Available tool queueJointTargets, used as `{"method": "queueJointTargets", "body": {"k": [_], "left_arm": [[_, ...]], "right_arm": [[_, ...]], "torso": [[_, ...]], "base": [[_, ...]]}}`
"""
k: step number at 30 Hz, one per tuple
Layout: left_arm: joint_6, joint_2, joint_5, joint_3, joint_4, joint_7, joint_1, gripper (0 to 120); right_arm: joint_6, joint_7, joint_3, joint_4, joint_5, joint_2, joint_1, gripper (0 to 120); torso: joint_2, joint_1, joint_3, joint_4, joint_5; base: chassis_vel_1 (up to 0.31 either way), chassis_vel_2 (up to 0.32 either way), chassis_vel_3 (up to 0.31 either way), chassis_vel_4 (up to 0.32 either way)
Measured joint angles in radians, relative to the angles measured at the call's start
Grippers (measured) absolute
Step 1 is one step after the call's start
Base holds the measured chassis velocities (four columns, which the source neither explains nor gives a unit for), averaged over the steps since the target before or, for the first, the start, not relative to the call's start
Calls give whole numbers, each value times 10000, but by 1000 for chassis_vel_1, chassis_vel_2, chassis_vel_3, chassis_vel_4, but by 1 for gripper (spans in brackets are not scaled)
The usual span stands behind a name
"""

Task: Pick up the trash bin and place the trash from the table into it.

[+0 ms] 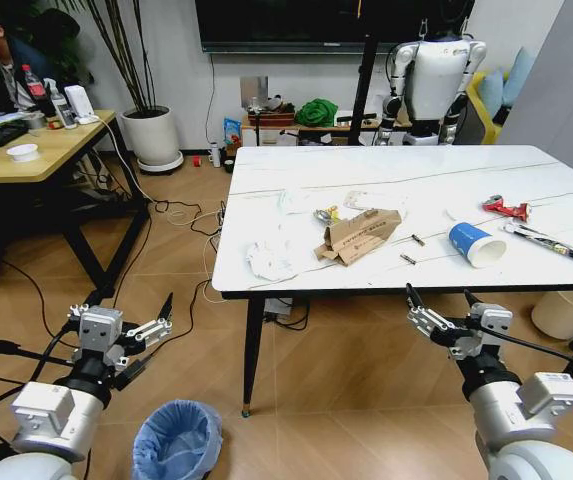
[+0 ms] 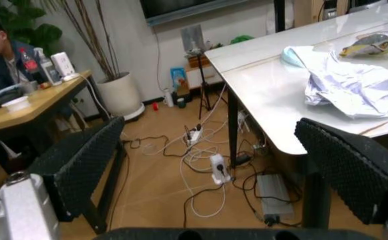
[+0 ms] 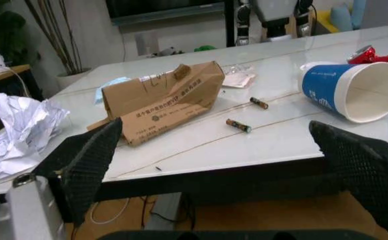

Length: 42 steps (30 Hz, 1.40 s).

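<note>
Even, bright indoor light across the room, and the glossy counter [image 1: 386, 180] throws back a pale sheen toward its far edge. Shadows under it are soft on the wooden floor [image 1: 346, 400]. Both wrist views go hazy up close, with dark claw pads [image 3: 87, 160] looming blurred.

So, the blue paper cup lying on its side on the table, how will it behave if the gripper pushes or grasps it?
The blue paper cup lies on its side on the glossy table, so a push would probably roll it in a curve. It looks empty, hence likely light. Its thin paper wall may crush under a firm squeeze.
</note>
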State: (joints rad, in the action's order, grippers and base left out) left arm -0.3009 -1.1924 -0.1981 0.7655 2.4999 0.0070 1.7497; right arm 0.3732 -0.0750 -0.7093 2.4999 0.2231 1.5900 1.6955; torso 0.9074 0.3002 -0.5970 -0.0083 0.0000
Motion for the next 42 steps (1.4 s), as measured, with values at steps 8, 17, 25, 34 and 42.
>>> {"method": "queueJointTargets", "body": {"k": [8, 17, 25, 34, 42], "left_arm": [[-4, -10, -29, 5, 0, 1, -24, 100], [-144, -3, -34, 4, 0, 27, -121, 100], [-152, 0, -32, 21, 0, 103, -145, 100], [-120, -49, 70, 16, 0, 140, -144, 100], [-113, -17, 48, 59, 0, 131, -183, 100]], "right_arm": [[-8, 14, 1, 0, -1, -4, 6, 100], [-26, 19, -25, 0, -7, 17, -23, 100], [-26, 13, 11, 0, -35, 51, -25, 100], [-26, 32, 43, 0, -26, 74, -21, 100], [-26, 58, 62, 0, -9, 49, -37, 100]], "torso": [[0, 0, 0, 0, 0], [-109, -53, 58, 0, 0], [-489, -219, 269, 0, 0], [-971, -427, 543, -1, 0], [-1332, -584, 746, -1, 0]], "base": [[0, 0, 0, 0], [0, 0, 0, 0], [0, 0, 0, 0], [0, 0, 0, 0], [0, 0, 0, 0]]}}
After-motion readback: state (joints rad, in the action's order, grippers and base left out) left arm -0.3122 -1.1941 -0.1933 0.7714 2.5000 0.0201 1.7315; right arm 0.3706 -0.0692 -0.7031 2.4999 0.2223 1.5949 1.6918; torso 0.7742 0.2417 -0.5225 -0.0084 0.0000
